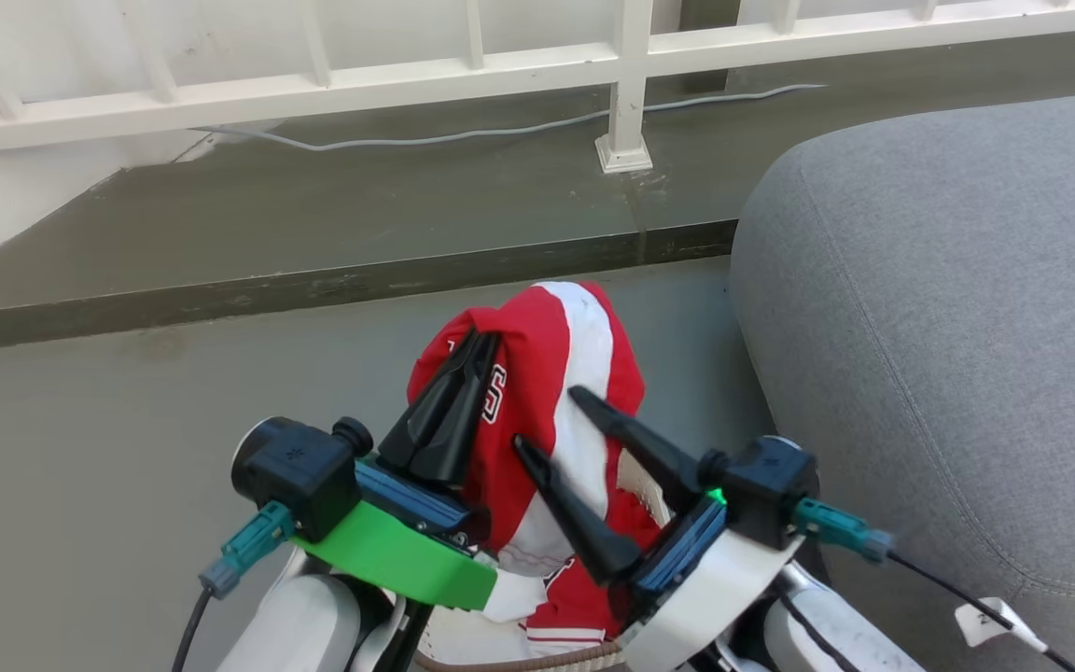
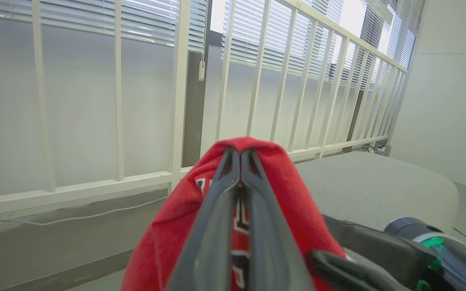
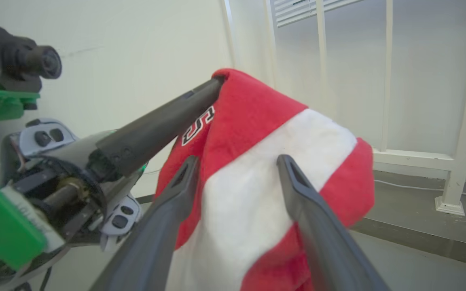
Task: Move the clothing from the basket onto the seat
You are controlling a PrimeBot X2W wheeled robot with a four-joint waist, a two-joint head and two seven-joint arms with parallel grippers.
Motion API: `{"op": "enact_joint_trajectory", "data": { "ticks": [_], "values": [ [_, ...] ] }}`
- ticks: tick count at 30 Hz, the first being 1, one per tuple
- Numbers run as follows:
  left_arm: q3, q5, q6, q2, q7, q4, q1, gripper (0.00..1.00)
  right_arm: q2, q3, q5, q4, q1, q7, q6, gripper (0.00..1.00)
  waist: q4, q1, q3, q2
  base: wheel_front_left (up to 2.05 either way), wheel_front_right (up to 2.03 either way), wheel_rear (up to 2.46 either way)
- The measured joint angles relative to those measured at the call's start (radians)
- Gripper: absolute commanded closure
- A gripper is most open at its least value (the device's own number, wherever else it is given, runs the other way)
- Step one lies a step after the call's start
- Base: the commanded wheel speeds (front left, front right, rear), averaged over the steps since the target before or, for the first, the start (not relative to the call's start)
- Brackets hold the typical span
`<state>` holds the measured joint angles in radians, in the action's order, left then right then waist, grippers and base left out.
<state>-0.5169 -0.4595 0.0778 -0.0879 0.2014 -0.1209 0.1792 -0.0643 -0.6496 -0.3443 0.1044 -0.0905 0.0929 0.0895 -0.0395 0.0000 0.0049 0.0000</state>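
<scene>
- Clothing (image 1: pixel 547 373): red with one broad white stripe; white lettering edged in black at 9 o'clock of the stripe.
- Basket (image 1: pixel 537 663): brown woven-look rim, cream-white perforated wall.
- Seat (image 1: pixel 948 308): plain grey fabric, at 3 o'clock of the clothing.
- Left gripper (image 1: pixel 486 338): black fingers, blue body, bright green mount.
- Right gripper (image 1: pixel 550 418): black fingers, blue body, white mount, small green light.
- Railing (image 1: pixel 626 93): white, at 12 o'clock.
- Floor (image 1: pixel 127 485): dull grey-green.
</scene>
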Motion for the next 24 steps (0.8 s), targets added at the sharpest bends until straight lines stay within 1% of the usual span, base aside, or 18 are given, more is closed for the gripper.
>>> {"op": "enact_joint_trajectory", "data": {
  "ticks": [2, 9, 10, 11, 19, 22, 23, 24],
  "values": [
    [-0.006, 0.000, 0.000, 0.001, -0.003, -0.012, 0.000, 1.00, 0.000, -0.013, 0.004, -0.014, 0.000, -0.010, 0.006, 0.00, 0.002, 0.0000, 0.001, 0.0000, 0.00, 0.00, 0.00],
    [-0.031, 0.001, 0.001, 0.002, -0.008, -0.030, 0.000, 1.00, 0.000, -0.026, 0.039, -0.060, -0.006, -0.019, 0.006, 0.00, 0.011, 0.0000, 0.004, 0.0000, 0.00, 0.00, 0.00],
    [-0.035, 0.001, 0.001, 0.002, -0.008, -0.034, 0.000, 1.00, 0.000, -0.026, 0.039, -0.066, -0.007, -0.019, 0.006, 0.15, 0.013, 0.0000, 0.005, 0.0000, 0.00, 0.00, 0.00],
    [-0.036, 0.001, 0.001, 0.003, -0.009, -0.038, 0.000, 1.00, 0.000, -0.025, 0.040, -0.073, -0.010, -0.019, 0.005, 1.00, 0.014, 0.0000, 0.005, 0.0000, 0.00, 0.00, 0.00],
    [-0.052, 0.001, 0.003, 0.003, -0.022, -0.048, 0.000, 1.00, 0.000, -0.017, 0.037, -0.102, -0.029, -0.008, -0.003, 1.00, 0.023, 0.0000, 0.006, 0.0000, 0.00, 0.00, 0.00],
    [-0.065, 0.001, 0.011, 0.002, -0.026, -0.049, 0.000, 1.00, 0.000, -0.013, 0.035, -0.109, -0.030, 0.000, -0.003, 1.00, 0.023, 0.0000, 0.007, 0.0000, 0.00, 0.00, 0.00],
    [-0.067, 0.001, 0.011, 0.002, -0.026, -0.050, 0.000, 0.98, 0.000, -0.012, 0.033, -0.111, -0.031, 0.005, -0.004, 1.00, 0.023, 0.0000, 0.007, 0.0000, 0.00, 0.00, 0.00],
    [-0.069, 0.000, 0.011, 0.002, -0.026, -0.050, 0.000, 0.65, 0.000, -0.010, 0.030, -0.113, -0.032, 0.007, -0.006, 1.00, 0.023, 0.0000, 0.007, 0.0000, 0.00, 0.00, 0.00]
  ]
}}
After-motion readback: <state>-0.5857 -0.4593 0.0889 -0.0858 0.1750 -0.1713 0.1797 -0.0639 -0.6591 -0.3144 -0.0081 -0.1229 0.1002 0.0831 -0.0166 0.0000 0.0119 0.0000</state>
